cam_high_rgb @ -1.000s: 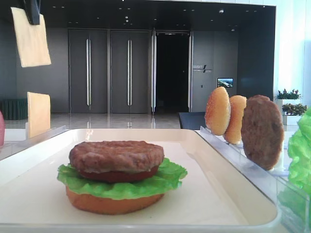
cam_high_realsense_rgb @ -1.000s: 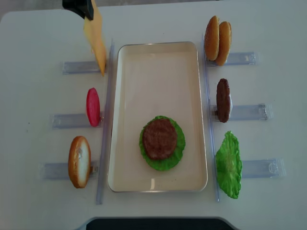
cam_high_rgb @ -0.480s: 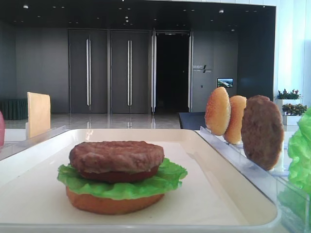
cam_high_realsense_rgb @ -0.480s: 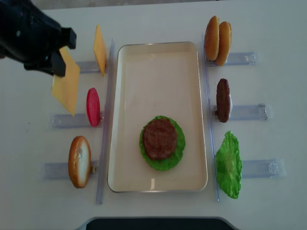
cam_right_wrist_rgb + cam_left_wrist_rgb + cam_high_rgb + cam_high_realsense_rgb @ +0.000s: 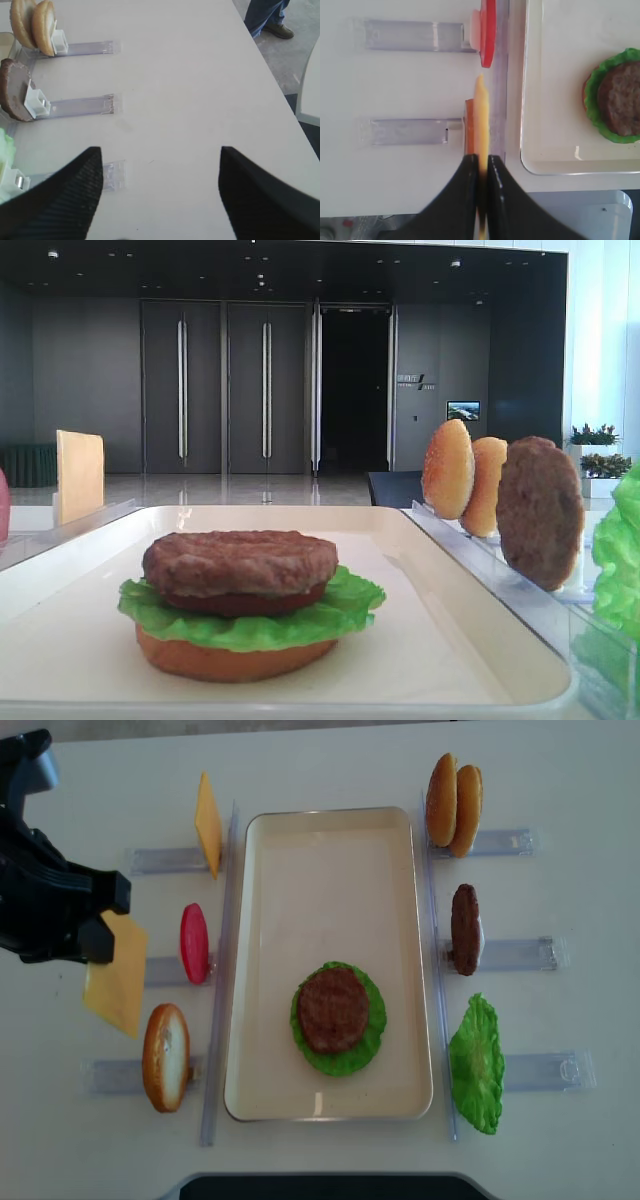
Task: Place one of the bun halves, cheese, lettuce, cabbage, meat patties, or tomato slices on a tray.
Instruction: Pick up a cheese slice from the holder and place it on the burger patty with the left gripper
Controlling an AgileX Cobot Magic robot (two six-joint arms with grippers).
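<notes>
My left gripper (image 5: 101, 936) is shut on a yellow-orange cheese slice (image 5: 117, 978), which hangs above the table left of the tray (image 5: 330, 850), between the tomato slice (image 5: 193, 942) and a bun half (image 5: 165, 1057). The left wrist view shows the cheese (image 5: 481, 115) edge-on between the shut jaws of that gripper (image 5: 481, 159). On the tray sits a stack of bun, lettuce, tomato and meat patty (image 5: 333, 1010). A second cheese slice (image 5: 208, 823) stands in its rack. My right gripper (image 5: 160, 165) is open over bare table, holding nothing.
Clear racks right of the tray hold two bun halves (image 5: 453, 804), a meat patty (image 5: 465, 928) and lettuce (image 5: 477, 1063). In the low view the stack (image 5: 245, 600) sits at the front of the tray. A dark panel (image 5: 320, 1187) lies at the table's near edge.
My left gripper has carried the cheese slice from the far left rack toward the front of the table, bringing it level beside the tomato slice. It has left the low view.
</notes>
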